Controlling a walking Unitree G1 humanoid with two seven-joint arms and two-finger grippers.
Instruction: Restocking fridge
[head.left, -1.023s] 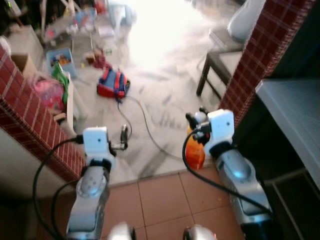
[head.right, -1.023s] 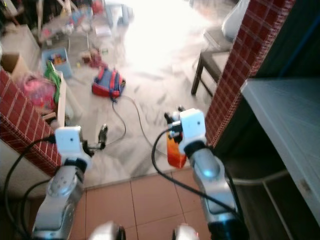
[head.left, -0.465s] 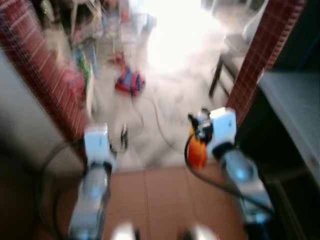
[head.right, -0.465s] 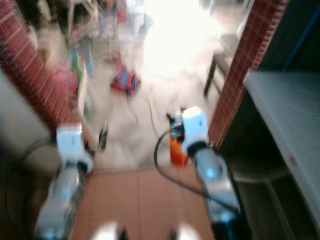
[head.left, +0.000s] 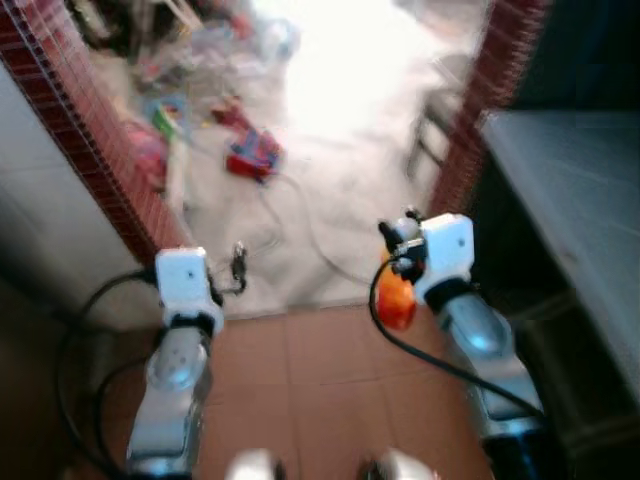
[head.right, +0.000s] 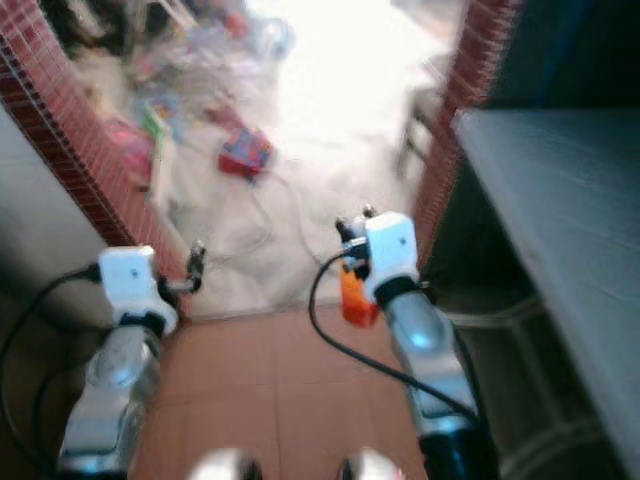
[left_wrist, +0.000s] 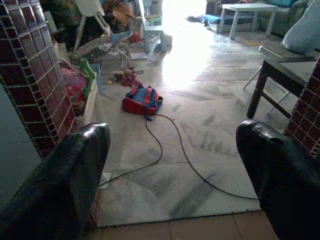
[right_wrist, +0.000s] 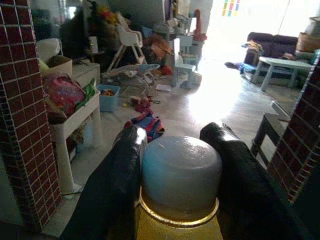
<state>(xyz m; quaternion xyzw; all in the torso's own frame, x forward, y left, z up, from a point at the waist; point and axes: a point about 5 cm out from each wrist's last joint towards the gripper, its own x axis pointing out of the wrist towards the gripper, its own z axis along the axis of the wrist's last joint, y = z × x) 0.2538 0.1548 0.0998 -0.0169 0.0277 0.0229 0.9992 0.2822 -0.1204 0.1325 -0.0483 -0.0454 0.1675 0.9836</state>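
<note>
An orange bottle (head.left: 394, 298) with a grey cap (right_wrist: 181, 169) hangs upright from my right gripper (right_wrist: 177, 165), which is shut on the cap itself. It is held out in front of me over the edge of the terracotta tiles, near a red brick pillar (head.left: 470, 130). My left gripper (left_wrist: 172, 170) is held out at the same height. Its two black fingers (left_wrist: 60, 185) stand wide apart and open, with nothing between them.
A grey counter (head.left: 570, 190) runs along the right. A red brick wall (head.left: 90, 150) stands on the left. Ahead, on the pale marble floor, lie a red and blue backpack (left_wrist: 142, 100), a black cable (left_wrist: 185, 160), toys and a dark side table (left_wrist: 272, 80).
The camera has swung and the whole picture has shifted, with blur. Both arms keep the same pose, and the orange bottle stays in the right gripper.
</note>
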